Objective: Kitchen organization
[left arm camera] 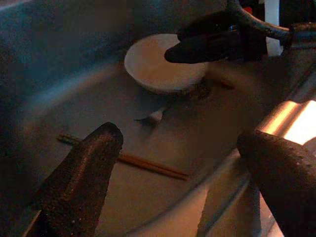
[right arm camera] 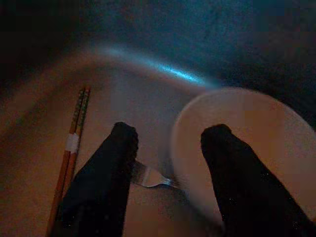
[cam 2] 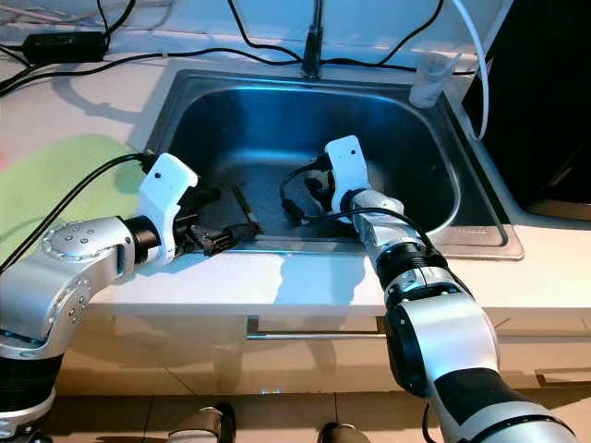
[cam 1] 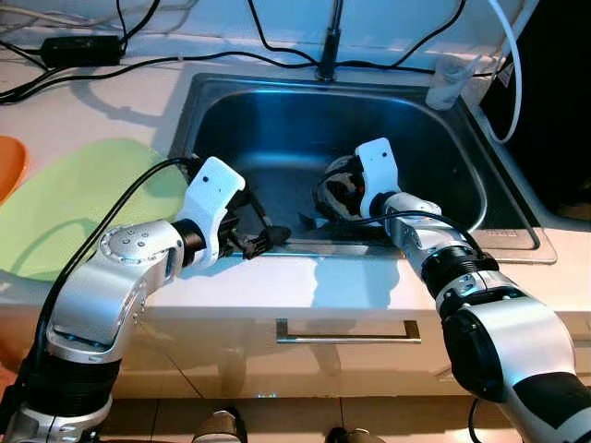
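Chopsticks (left arm camera: 148, 165) apparently lengthwise along sink floor (left arm camera: 74, 89).

White countertop (cam 1: 111, 111) noted, pale and glossy. A pale green round mat (cam 1: 83, 203) is laid flat on its left part. An orange curved object (cam 1: 9, 166) is seen at the far left edge, just beside the mat; its kind cannot be told. A black rectangular power adapter (cam 1: 78, 48) is set at the back left, with thin black cables (cam 1: 138, 66) trailed across the counter. A dark upright faucet stem (cam 1: 329, 46) is fixed at the back centre. A clear plastic cup (cam 1: 450, 81) is stood upright at the back right, near a white curved hose (cam 1: 513, 74). A slim metal drawer handle (cam 1: 347, 332) is mounted on the cabinet front below. Beige tiled floor (cam 1: 277, 420) recorded beneath.
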`<state>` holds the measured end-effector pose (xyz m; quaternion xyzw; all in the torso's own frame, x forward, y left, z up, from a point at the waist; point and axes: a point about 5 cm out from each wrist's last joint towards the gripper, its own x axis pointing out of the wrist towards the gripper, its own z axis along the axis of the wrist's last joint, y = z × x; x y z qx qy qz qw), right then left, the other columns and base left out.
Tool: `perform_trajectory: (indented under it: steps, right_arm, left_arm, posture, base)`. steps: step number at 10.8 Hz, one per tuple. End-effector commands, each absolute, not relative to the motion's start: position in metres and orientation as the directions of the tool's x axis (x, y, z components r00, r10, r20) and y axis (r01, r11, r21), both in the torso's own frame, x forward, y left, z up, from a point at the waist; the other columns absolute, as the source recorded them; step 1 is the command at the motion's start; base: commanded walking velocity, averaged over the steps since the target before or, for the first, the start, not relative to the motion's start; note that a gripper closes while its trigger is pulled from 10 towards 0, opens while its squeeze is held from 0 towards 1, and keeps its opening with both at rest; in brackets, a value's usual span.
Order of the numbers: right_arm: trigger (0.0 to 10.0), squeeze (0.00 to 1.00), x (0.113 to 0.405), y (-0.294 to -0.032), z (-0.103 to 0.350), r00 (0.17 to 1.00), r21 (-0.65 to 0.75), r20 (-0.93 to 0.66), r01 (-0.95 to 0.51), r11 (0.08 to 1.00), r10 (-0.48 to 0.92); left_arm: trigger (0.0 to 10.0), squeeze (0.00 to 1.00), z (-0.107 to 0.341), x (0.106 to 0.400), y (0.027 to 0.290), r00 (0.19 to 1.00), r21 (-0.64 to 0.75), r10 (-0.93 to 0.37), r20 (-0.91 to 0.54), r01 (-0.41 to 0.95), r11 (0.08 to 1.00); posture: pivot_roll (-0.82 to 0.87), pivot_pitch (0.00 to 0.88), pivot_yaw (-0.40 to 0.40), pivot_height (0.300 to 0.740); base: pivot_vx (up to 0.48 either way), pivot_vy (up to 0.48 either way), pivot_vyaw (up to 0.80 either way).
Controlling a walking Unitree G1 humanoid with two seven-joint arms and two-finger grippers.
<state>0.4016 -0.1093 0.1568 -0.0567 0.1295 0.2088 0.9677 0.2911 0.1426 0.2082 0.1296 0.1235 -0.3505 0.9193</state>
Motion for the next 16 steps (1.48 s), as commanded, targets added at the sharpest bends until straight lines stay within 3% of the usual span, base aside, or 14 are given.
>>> perform_trajectory:
  steps: [1,6,11,12,16]
  right_arm:
    - [10.0,1.00,0.403,-0.112,0.159,0.883,-0.051,-0.266,-0.414,0.909,0.387]
    - [10.0,1.00,0.408,-0.128,0.179,0.918,-0.095,-0.181,-0.373,0.923,0.352]
    - [10.0,1.00,0.403,-0.122,0.217,0.887,-0.079,-0.026,-0.461,0.884,0.461]
    - [10.0,1.00,0.391,-0.110,0.214,0.832,-0.083,-0.037,-0.555,0.828,0.554]
    - [10.0,1.00,0.372,-0.096,0.203,0.770,-0.060,-0.057,-0.639,0.767,0.636]
  left_arm:
    - [10.0,1.00,0.210,0.287,0.138,0.701,0.149,-0.642,-0.312,0.703,0.695]
    - [10.0,1.00,0.215,0.296,0.143,0.780,0.224,-0.567,-0.266,0.621,0.751]
    - [10.0,1.00,0.216,0.301,0.146,0.866,0.314,-0.443,-0.231,0.497,0.809]
    - [10.0,1.00,0.210,0.302,0.154,0.912,0.384,-0.339,-0.231,0.406,0.829]
    - [10.0,1.00,0.196,0.293,0.176,0.980,0.565,-0.078,-0.185,0.172,0.807]
  posture:
    - [0.11,0.134,-0.060,0.740]
    - [0.11,0.127,-0.072,0.740]
    - [0.10,0.113,-0.089,0.740]
    - [0.11,0.109,-0.097,0.740]
    - [0.11,0.107,-0.103,0.740]
  base:
    - [0.000,0.000,0.00]
    - [0.000,0.000,0.00]
    - [0.000,0.000,0.00]
    - [0.000,0.000,0.00]
    - [0.000,0.000,0.00]
